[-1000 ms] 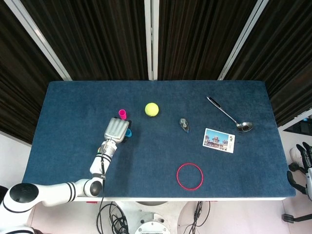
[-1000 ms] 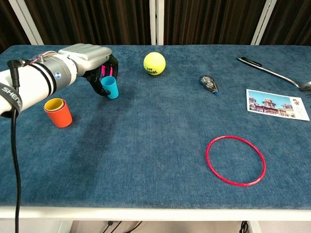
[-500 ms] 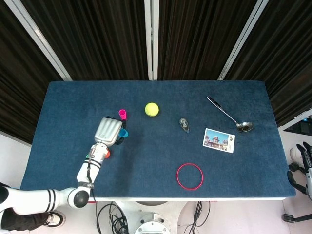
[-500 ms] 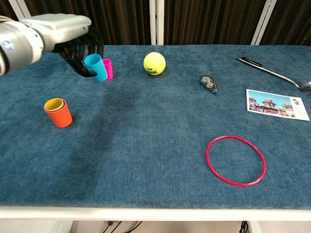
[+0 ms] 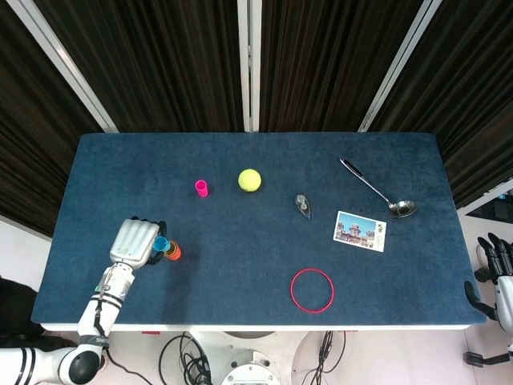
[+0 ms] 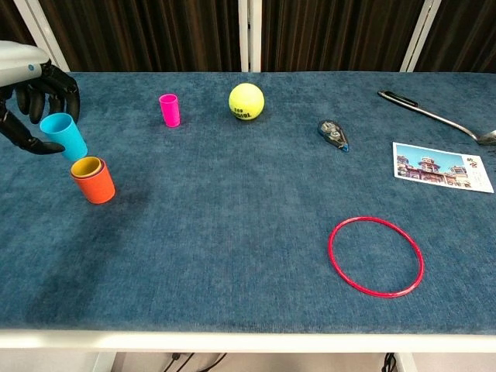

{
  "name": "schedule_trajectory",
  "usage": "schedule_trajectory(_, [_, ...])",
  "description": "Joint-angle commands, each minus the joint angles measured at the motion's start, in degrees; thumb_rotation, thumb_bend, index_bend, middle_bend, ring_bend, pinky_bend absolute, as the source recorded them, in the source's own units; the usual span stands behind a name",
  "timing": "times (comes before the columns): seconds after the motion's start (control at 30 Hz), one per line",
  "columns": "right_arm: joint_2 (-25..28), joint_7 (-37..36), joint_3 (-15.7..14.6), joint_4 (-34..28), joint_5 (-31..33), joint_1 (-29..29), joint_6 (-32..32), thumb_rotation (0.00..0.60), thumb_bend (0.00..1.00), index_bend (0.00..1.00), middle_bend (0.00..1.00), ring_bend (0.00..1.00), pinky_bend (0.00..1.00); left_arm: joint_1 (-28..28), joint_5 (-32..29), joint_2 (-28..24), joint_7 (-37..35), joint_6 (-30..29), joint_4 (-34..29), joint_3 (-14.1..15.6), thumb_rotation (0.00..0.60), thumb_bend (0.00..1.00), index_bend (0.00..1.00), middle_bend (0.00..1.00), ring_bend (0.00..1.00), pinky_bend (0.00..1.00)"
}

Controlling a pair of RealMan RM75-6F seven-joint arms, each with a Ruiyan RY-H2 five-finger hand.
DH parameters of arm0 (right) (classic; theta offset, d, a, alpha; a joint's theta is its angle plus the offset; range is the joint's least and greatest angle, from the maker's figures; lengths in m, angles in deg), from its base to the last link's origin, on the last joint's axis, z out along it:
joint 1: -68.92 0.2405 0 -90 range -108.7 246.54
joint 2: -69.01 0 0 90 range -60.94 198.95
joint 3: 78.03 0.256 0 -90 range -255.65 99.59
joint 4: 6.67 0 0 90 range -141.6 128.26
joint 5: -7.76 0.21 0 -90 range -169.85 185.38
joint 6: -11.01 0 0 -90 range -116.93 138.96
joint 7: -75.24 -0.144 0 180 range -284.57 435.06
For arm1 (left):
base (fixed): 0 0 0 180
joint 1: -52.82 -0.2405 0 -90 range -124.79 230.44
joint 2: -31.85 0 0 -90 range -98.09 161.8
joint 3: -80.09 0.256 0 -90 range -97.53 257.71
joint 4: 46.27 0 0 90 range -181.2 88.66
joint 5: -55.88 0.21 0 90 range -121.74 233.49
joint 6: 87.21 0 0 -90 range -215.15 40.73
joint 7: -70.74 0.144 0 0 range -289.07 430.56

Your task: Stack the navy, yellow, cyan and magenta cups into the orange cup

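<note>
My left hand [image 5: 135,242] [image 6: 32,97] holds the cyan cup [image 6: 65,136] [image 5: 162,244] in the air, just above and to the left of the orange cup [image 6: 94,180] [image 5: 173,253]. The orange cup stands upright near the table's front left with a yellow cup's rim [image 6: 87,166] showing inside it. No navy cup shows on its own. The magenta cup [image 6: 169,109] [image 5: 201,188] stands upright farther back, left of the tennis ball. My right hand [image 5: 495,269] hangs off the table's right edge, fingers apart, holding nothing.
A yellow tennis ball [image 6: 246,101] sits at the back centre. A small clip-like object [image 6: 333,134], a postcard [image 6: 442,165], a metal ladle [image 6: 434,116] and a red ring [image 6: 376,255] lie on the right half of the blue table [image 6: 232,232].
My left hand lifted the cyan cup from beside the magenta cup and carried it left and toward the front, to just above the orange cup. The magenta cup stayed put.
</note>
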Motion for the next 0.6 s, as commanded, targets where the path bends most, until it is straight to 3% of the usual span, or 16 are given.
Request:
schedule_trajectory(0.03, [0.0, 0.3, -0.1, -0.3, -0.2, 0.0, 0.1, 0.600, 0.35, 0.00, 0.00, 0.00, 0.00, -0.2, 0.2, 0.6, -0.1, 0.5, 1.2, 0.2, 0.600, 0.26, 0.52, 0.53, 0.49, 0.43])
schedule_trajectory(0.47, [0.1, 1.0, -0.4, -0.8, -0.1, -0.1, -0.1, 0.600, 0.35, 0.00, 0.00, 0.00, 0.00, -1.0, 1.4, 3.7, -1.1, 1.8, 5.9, 0.7, 0.600, 0.27, 0.51, 0.52, 0.49, 0.43])
schedule_trajectory(0.6, [0.4, 0.6, -0.6, -0.6, -0.4, -0.1, -0.1, 0.600, 0.35, 0.00, 0.00, 0.00, 0.00, -1.2, 0.9, 4.4, -0.8, 2.5, 6.8, 0.9, 0.600, 0.26, 0.46, 0.47, 0.46, 0.41])
